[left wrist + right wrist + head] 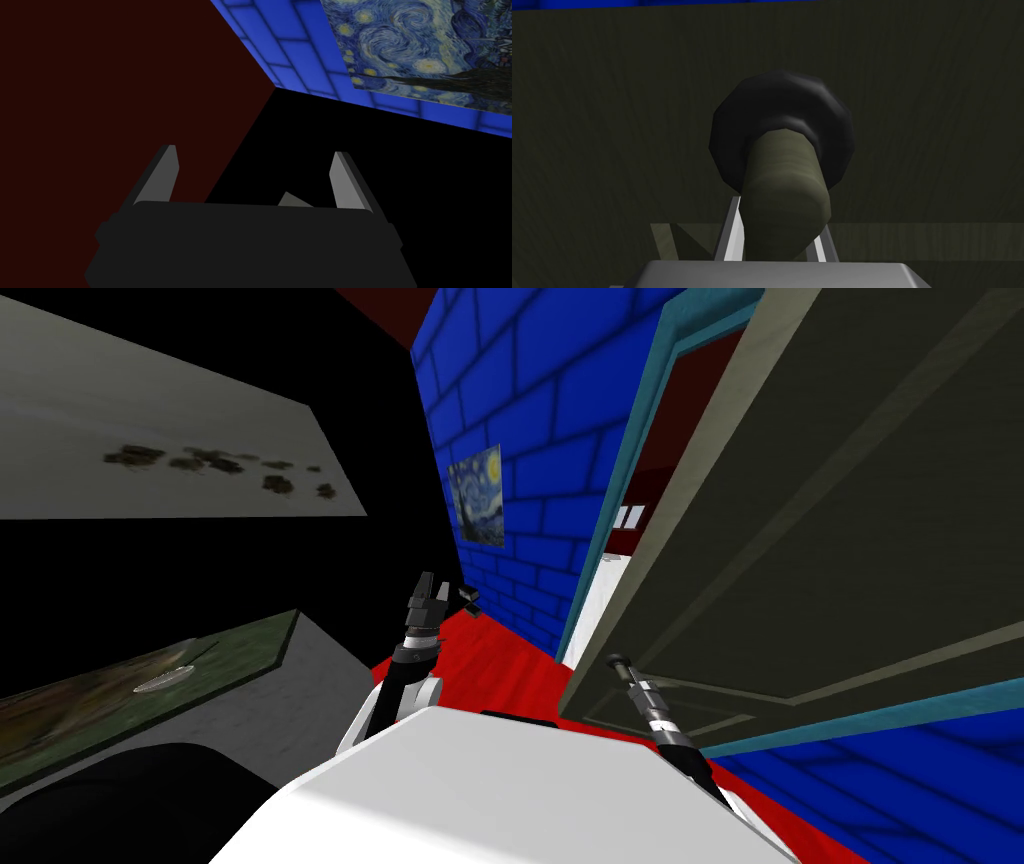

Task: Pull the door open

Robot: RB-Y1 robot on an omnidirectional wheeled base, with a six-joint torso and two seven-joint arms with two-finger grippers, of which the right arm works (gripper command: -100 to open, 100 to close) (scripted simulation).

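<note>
My right claw (777, 220) clamps the olive lever (784, 190) of the door (830, 508); the left claw (255, 160) is released. I expect a rigid, heavy panel: keep hold at the lever.

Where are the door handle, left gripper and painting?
door handle (786, 190), right wrist view, on its olive shaft.
left gripper (255, 152), left wrist view, midway between fingertips.
painting (474, 501), head view, middle of canvas.

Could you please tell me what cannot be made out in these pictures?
- Hold of the right gripper: right wrist view, the handle covers the fingers' inner faces.
- What lies beyond the door: head view, the door itself hides most.
- Dark specks on the pale surface: head view, too small to name.
</note>
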